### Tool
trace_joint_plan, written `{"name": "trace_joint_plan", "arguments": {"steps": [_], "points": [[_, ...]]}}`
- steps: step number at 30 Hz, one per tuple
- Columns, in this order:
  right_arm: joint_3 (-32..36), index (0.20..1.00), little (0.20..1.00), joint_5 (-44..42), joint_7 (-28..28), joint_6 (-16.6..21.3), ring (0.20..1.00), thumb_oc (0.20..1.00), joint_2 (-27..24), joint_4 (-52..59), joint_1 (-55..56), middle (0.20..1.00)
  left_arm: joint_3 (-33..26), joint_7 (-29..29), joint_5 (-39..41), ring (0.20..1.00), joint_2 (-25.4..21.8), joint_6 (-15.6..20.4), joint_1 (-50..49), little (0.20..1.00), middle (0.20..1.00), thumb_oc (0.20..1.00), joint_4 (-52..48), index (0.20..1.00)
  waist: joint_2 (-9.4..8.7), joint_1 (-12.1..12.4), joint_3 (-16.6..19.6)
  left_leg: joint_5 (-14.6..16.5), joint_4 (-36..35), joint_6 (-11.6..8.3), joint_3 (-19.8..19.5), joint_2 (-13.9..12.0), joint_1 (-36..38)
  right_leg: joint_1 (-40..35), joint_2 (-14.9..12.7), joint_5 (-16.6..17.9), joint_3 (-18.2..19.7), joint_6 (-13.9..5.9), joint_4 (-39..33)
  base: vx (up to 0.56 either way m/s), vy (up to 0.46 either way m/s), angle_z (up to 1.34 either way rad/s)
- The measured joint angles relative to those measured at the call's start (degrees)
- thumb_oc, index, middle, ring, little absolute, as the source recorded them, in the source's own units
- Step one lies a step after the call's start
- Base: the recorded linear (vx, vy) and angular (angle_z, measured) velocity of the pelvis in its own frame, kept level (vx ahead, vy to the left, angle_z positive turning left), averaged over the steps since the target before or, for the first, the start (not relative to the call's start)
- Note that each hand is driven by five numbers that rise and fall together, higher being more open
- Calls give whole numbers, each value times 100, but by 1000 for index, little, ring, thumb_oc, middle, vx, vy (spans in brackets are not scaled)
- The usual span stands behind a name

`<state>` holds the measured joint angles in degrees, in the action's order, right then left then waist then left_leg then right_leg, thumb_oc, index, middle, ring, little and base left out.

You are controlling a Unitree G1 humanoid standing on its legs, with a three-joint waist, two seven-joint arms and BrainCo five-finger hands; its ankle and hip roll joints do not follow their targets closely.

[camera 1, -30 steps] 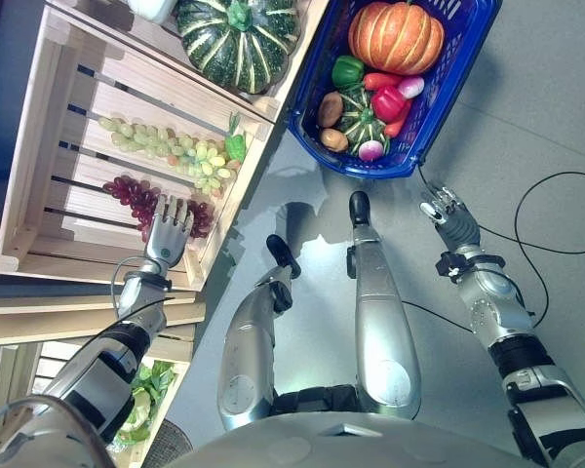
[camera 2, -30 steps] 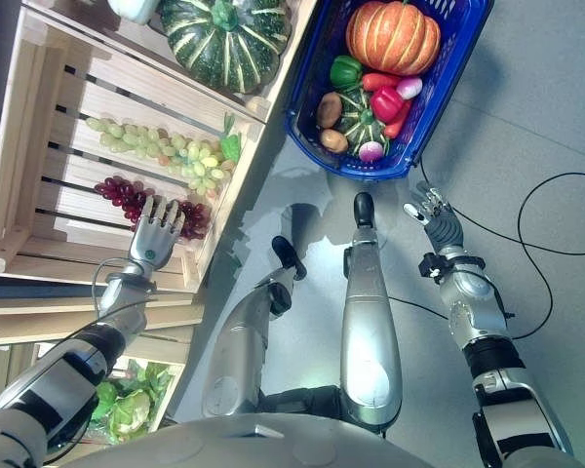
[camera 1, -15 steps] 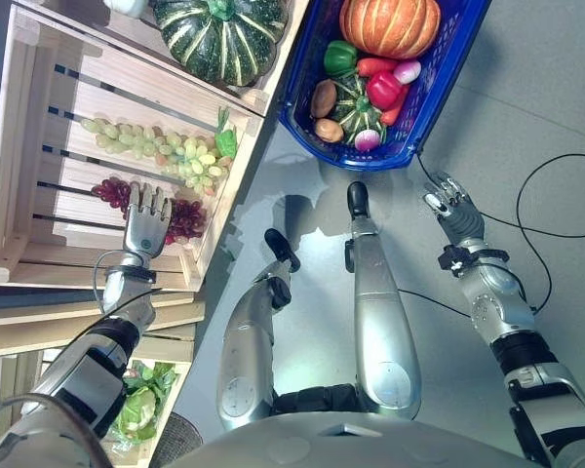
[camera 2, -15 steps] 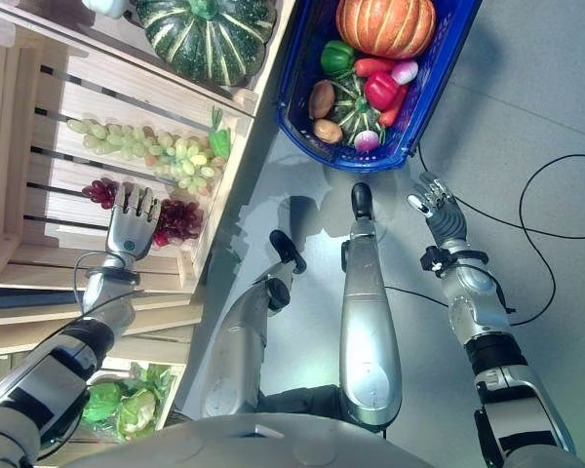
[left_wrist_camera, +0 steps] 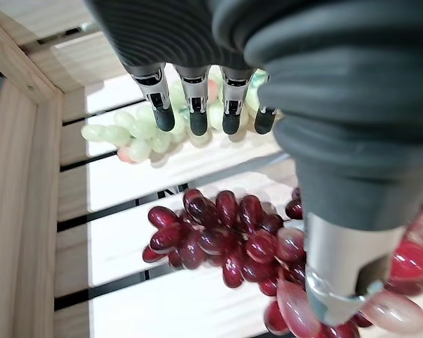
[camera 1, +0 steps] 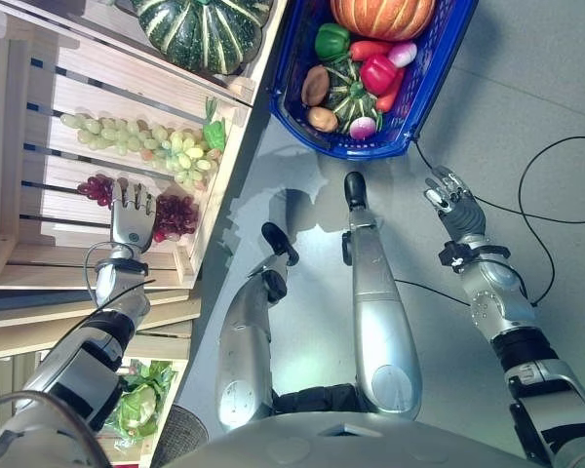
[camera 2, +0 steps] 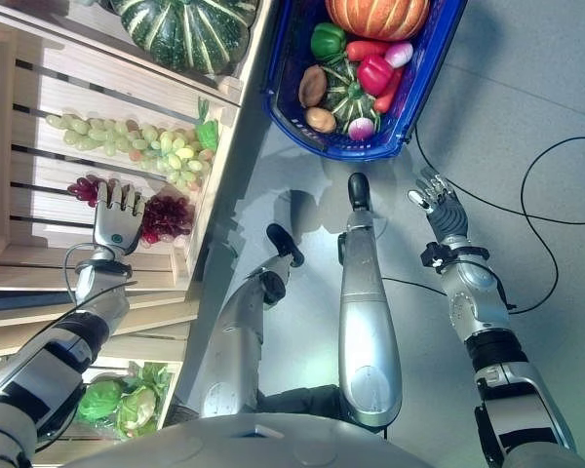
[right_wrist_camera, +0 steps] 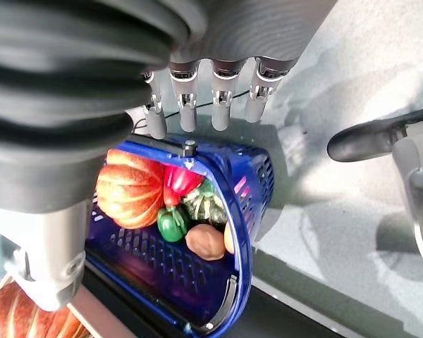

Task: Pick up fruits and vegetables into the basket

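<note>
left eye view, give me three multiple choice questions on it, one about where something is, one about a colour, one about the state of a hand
1. Where do the red grapes lie?
A. in the wooden crate
B. in the blue basket
C. on the floor

2. What colour is the basket that holds the orange pumpkin?
A. green
B. blue
C. white

3. How is the left hand?
A. curled round the green grapes
B. shut, holding nothing
C. open, fingers straight over the red grapes

Answers:
1. A, the bunch rests on the crate's slats below the green grapes.
2. B, its rim and walls are blue.
3. C, the left wrist view shows straight fingers above the bunch, holding nothing.
</note>
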<state>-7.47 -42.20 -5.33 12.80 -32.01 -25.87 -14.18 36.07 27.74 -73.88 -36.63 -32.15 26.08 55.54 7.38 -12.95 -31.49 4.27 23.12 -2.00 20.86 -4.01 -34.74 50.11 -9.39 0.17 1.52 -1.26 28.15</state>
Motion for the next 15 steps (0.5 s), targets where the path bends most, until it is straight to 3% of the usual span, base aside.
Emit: {"name": "trace_joint_plan", "arguments": {"steps": [15], "points": [[57, 1000, 1000, -181, 18, 5, 1000, 1000, -56, 350, -26, 1000, -7, -170, -34, 1000, -19, -285, 1, 1000, 1000, 1000, 52, 1000, 1, 1, 1, 153, 366, 43, 7, -28, -501, 487, 2, -9, 115, -5, 200, 3, 17, -1]]}}
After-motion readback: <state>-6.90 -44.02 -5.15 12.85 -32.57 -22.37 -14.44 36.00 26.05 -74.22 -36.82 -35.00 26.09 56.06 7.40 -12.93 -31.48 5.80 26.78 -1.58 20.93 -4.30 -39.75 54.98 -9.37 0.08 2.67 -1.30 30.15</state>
